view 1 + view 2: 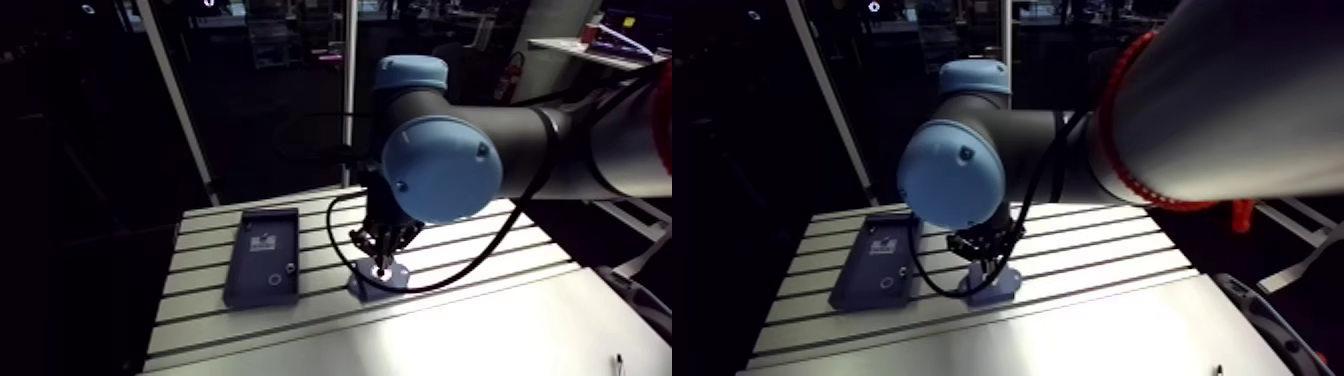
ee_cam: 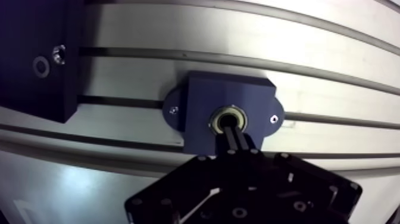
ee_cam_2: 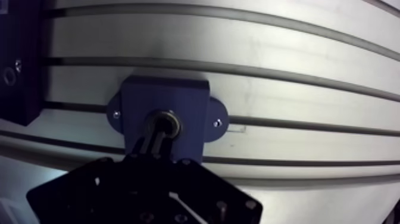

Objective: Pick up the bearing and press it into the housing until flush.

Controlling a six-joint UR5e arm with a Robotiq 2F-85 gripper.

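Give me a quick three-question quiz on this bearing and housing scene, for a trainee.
1. True or false: the bearing sits inside the bore of the housing.
2. The gripper is: A) wide open above the housing; B) shut, with its tips at the bearing's centre; C) clamped on a screw.
3. Fill in: the housing rests on the slotted ___.
Key: 1 true; 2 B; 3 table.
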